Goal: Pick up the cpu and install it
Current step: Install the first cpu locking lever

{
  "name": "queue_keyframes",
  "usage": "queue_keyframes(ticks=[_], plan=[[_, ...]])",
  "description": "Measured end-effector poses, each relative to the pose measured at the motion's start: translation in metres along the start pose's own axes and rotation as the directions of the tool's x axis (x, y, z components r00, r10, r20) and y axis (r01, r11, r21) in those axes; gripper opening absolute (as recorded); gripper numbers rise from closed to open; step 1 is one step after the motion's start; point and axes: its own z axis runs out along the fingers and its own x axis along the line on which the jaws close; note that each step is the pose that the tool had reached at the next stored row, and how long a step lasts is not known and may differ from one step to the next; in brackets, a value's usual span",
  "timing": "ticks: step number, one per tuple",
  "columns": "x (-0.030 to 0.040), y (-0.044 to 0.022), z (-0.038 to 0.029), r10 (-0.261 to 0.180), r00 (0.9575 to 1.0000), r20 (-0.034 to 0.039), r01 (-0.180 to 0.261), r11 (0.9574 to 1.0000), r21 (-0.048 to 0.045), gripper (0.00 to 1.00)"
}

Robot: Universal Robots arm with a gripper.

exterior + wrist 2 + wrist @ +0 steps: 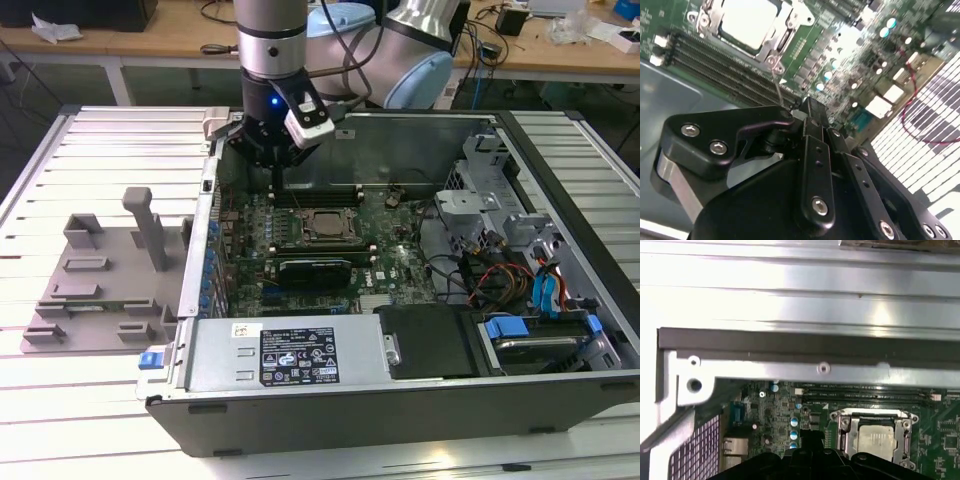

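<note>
Tool: the tool [277, 168] hangs over the open computer case [400, 400], above the memory slots [715, 65] at the far edge of the green board [400, 250]; in the second wrist view its fingers [812, 117] are pressed together with nothing between them.
Cpu: the cpu [747, 22] lies flat in the socket frame [875, 437] on the board, its silver top showing in both wrist views, near the tool but apart from it.
Fixture: a grey fixture [100, 285] with upright posts sits on the slatted tabletop [110, 140], at the exterior view's left of the case.
</note>
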Motion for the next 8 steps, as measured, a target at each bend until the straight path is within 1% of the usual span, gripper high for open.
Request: queue_keyframes(ticks=[4, 8], plan=[[-0.0007, 0.0004, 0.0014, 0.000, 1.0000, 0.0000, 0.000, 1.0000, -0.0001, 0.11], [-0.0053, 0.0002, 0.0015, 0.000, 1.0000, 0.0001, 0.000, 1.0000, -0.0001, 0.11]])
